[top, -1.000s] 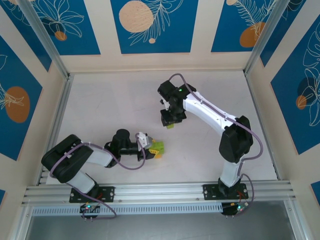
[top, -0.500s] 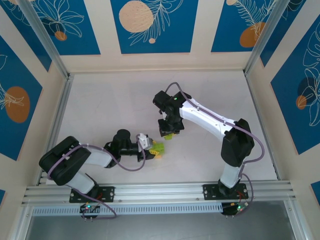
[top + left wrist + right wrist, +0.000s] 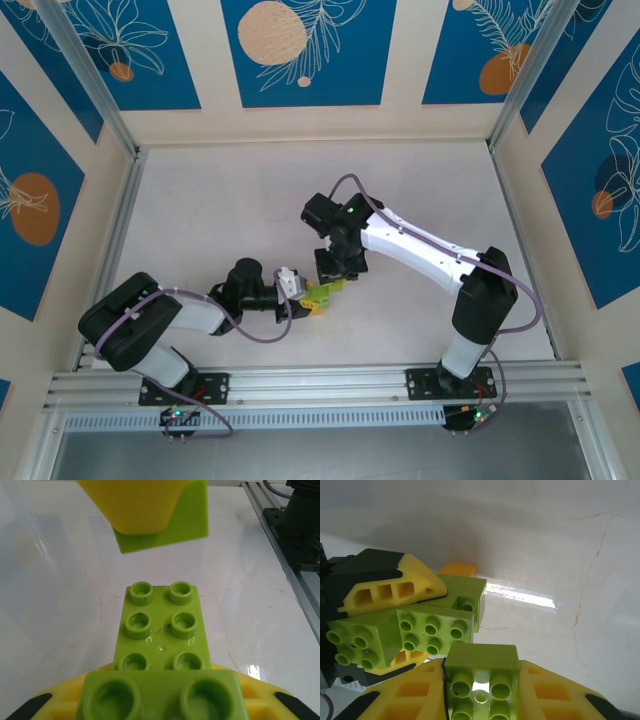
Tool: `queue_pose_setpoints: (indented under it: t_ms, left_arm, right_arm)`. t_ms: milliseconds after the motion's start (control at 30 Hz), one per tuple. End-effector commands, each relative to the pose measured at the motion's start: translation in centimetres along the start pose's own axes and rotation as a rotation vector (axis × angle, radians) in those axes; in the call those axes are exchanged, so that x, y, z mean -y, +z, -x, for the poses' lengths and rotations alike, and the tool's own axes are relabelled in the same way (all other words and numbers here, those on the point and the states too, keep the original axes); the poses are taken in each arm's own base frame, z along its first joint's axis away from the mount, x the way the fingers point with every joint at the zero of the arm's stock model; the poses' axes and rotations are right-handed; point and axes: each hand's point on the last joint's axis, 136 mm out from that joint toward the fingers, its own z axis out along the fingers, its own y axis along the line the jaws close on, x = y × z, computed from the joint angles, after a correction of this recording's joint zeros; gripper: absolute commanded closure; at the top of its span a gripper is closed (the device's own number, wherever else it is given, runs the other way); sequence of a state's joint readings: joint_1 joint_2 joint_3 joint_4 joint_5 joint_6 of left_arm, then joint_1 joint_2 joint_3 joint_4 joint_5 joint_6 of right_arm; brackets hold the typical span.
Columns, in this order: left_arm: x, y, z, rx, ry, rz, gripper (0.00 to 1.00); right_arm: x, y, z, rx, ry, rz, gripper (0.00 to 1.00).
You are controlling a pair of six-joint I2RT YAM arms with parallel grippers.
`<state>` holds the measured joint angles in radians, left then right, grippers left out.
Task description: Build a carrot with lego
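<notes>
The part-built carrot (image 3: 318, 298), a lime-green cluster, was held above the table (image 3: 200, 210) near its front centre, clenched in the left end effector (image 3: 308, 294), whose arm lay low and reached rightward. The right arm bent in from the opposite side with its end effector (image 3: 336, 276) angled down, gripping one separate lime-green lego brick (image 3: 480, 672) just beside the cluster. The left wrist view showed six studs in two rows on the carrot's forward brick (image 3: 161, 630), with the separate brick hanging apart above it, whereas the right wrist view exposed one orange brick (image 3: 457, 569) behind the cluster.
</notes>
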<state>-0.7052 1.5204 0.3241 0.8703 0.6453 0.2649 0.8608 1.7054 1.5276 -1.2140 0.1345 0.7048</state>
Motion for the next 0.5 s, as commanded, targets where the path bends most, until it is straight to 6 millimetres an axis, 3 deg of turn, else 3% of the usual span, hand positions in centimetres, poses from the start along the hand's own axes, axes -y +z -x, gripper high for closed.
queue_pose_setpoints:
  t_ms: [0,467]
  left_arm:
    - [0.0,0.3,-0.1,-0.017,0.010,-0.007,0.68]
    - [0.0,0.4,-0.2,-0.019,0.007,-0.005,0.68]
  right_arm:
    - [-0.3,0.0,-0.3,0.008,0.038,0.021,0.72]
    - [-1.3,1.7,-0.3,-0.005,0.056,0.039,0.72]
